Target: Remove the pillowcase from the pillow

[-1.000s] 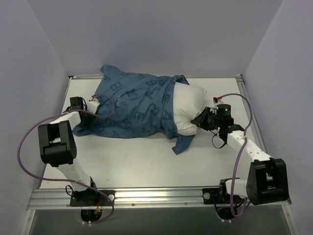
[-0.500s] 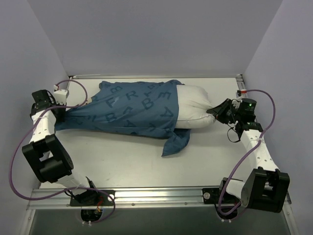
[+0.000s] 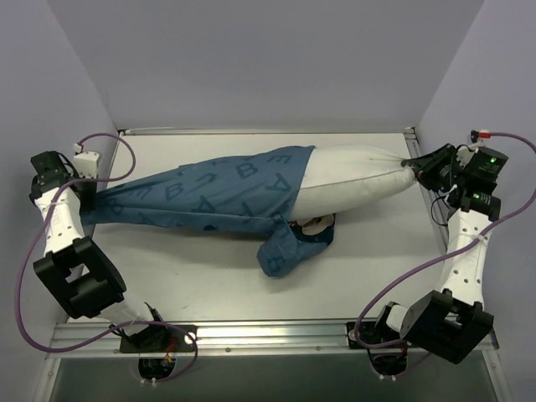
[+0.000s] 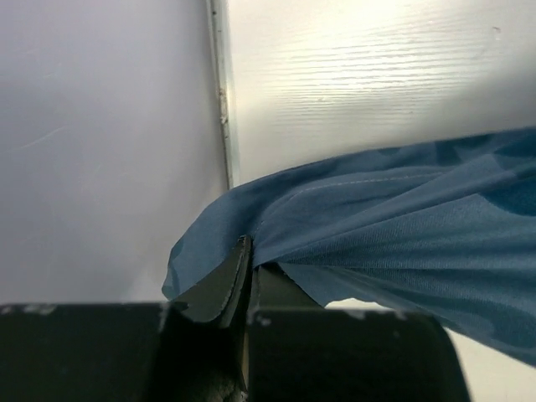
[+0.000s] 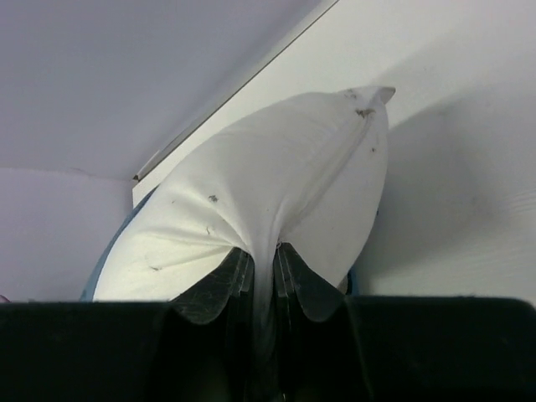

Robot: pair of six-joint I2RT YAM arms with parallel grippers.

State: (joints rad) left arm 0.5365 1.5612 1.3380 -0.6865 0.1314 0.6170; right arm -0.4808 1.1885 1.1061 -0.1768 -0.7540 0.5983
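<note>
The dark blue pillowcase (image 3: pixel 201 194) with darker letters is stretched taut across the table. Its left end is pinched in my left gripper (image 3: pixel 84 194), which is shut on it at the far left edge; the cloth also shows in the left wrist view (image 4: pixel 394 226). The white pillow (image 3: pixel 352 180) sticks out of the pillowcase's open right end, about half exposed. My right gripper (image 3: pixel 412 165) is shut on the pillow's right end and holds it raised; the pillow fills the right wrist view (image 5: pixel 268 184). A loose blue flap (image 3: pixel 289 247) hangs down onto the table.
The white table (image 3: pixel 209 276) has a metal rail along its near edge (image 3: pixel 251 335) and grey walls close on the left, back and right. Both arms are stretched out to the table's side edges. Purple cables loop beside each arm.
Both grippers have pulled apart, left going further left and right further right and back. The pillowcase has stretched long and thin, and more of the white pillow has come out.
</note>
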